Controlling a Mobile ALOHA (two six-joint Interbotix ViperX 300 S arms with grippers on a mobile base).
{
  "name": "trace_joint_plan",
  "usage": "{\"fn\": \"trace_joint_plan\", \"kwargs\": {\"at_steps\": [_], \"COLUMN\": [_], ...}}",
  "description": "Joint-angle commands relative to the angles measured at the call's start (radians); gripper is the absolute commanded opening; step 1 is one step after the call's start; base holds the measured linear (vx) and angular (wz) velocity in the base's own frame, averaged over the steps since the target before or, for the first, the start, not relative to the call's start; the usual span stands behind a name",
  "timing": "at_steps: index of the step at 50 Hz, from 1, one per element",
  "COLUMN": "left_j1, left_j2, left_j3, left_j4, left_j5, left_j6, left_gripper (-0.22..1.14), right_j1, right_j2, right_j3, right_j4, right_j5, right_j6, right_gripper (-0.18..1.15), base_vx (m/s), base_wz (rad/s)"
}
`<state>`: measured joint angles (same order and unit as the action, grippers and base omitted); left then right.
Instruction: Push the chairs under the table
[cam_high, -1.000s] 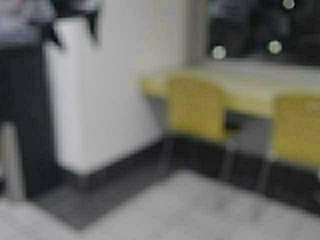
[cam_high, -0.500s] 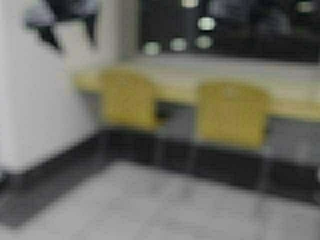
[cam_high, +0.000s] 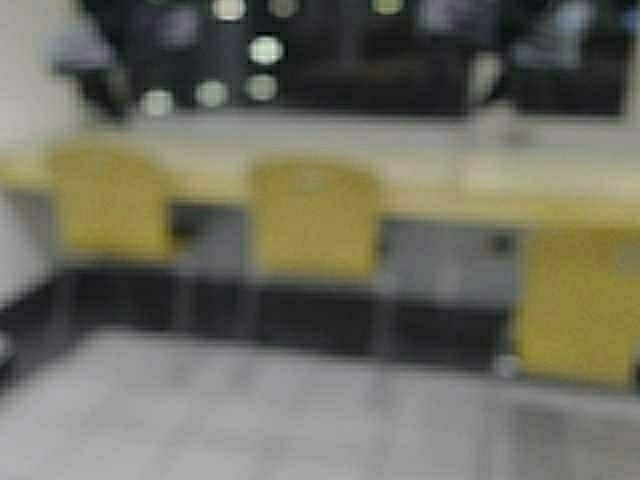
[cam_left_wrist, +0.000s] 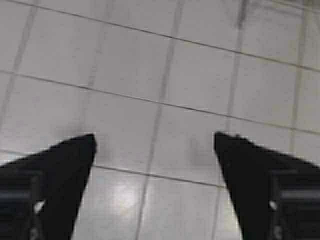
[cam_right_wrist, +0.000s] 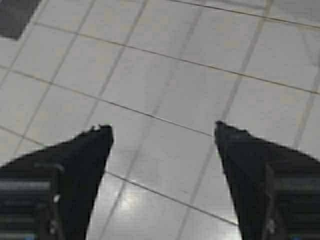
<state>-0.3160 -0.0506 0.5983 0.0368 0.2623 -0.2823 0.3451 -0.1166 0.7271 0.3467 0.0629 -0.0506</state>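
Heavy motion blur smears the high view, softening the chairs (cam_high: 315, 220) and table (cam_high: 450, 175) into vague shapes; round light spots (cam_high: 265, 50) glow against the dark window (cam_high: 350, 60). Both wrist views are sharper, with overhead light glaring off the pale floor tiles (cam_left_wrist: 125, 195).
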Motion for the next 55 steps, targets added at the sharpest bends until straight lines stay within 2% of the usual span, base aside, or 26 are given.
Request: {"fn": "trace_joint_plan", "kwargs": {"at_steps": [1, 24, 55], "left_j1": [0.006, 0.006, 0.006], "left_j2": [-0.035, -0.012, -0.025], "left_j3": [-0.018, -0.012, -0.018], "left_j4": [-0.002, -0.015, -0.049], "left_j5": [-0.002, -0.005, -0.005], "left_j6": [0.000, -0.006, 0.000], "left_gripper": [1.01, 1.01, 1.01], "right_j1": [-0.003, -0.003, -0.003], "right_j2": [-0.006, -0.018, -0.017], "right_j3": [-0.020, -0.026, -0.025], "right_j4": [0.002, 0.002, 0.002], "right_j5": [-0.003, 0.002, -0.006], "right_j6": [-0.002, 0.008, 0.011], "right_gripper": [0.95, 0.95, 0.95], "base_vx": [-0.14, -0.12, -0.01], "base_wz": [-0.47, -0.59, -0.16]}}
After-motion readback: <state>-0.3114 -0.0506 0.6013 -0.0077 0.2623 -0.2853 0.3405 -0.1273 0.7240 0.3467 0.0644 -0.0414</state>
